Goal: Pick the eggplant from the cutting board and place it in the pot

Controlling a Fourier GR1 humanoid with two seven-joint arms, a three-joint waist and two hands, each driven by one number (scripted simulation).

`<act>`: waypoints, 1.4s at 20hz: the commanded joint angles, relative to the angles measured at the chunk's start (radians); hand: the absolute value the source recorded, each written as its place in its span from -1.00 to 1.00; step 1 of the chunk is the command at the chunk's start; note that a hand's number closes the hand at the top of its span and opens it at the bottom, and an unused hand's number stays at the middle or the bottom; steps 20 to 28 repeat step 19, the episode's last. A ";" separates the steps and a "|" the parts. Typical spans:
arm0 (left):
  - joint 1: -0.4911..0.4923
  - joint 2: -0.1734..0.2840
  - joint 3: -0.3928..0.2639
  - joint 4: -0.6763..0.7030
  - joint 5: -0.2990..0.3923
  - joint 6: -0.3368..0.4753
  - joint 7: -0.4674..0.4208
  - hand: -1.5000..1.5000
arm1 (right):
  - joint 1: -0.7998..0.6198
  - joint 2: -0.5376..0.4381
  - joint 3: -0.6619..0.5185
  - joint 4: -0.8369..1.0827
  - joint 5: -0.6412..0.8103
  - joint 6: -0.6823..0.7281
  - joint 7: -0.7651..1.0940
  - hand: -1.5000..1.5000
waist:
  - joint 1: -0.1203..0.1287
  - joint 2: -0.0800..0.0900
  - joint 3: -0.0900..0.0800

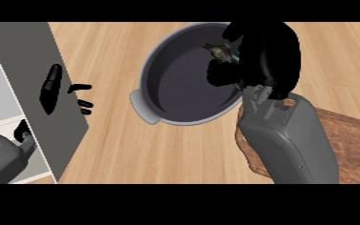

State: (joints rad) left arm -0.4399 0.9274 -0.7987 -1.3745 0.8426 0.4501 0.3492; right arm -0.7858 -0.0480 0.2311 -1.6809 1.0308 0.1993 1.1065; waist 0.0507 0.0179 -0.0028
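Observation:
The grey pot [144, 106], dark inside, stands on the wooden counter in the middle of the head view. My right hand [271, 57] hangs over the pot's right rim, its fingers curled round the dark eggplant [220, 52]. Only the eggplant's greenish stem end and a bit of dark body show past the fingers. The brown cutting board [345, 124] lies at the right, mostly hidden under my right forearm. My left hand [51, 89] rests open at the far left, well apart from the pot.
A grey upright panel stands at the counter's left side, partly hiding my left hand. Bare wooden counter [162, 157] stretches in front of the pot and to its left. The pot's handle [143, 108] sticks out toward the lower left.

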 commanded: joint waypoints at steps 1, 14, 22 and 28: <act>-0.004 0.001 0.047 0.064 -0.102 0.141 -0.128 0.00 | 0.006 0.046 -0.032 0.111 -0.050 -0.092 0.111 -1.00 | 0.009 -0.008 0.002; -0.042 0.000 -0.020 0.088 -0.037 0.152 -0.159 0.00 | -0.034 0.048 -0.162 0.097 0.004 -0.602 -0.028 -1.00 | 0.004 -0.015 0.002; -0.021 0.031 -0.031 0.081 -0.004 0.162 -0.181 0.00 | 0.039 0.048 -0.192 0.001 0.060 -0.661 -0.013 -1.00 | -0.021 -0.032 0.002; -0.021 0.031 -0.031 0.081 -0.004 0.162 -0.181 0.00 | 0.039 0.048 -0.192 0.001 0.060 -0.661 -0.013 -1.00 | -0.021 -0.032 0.002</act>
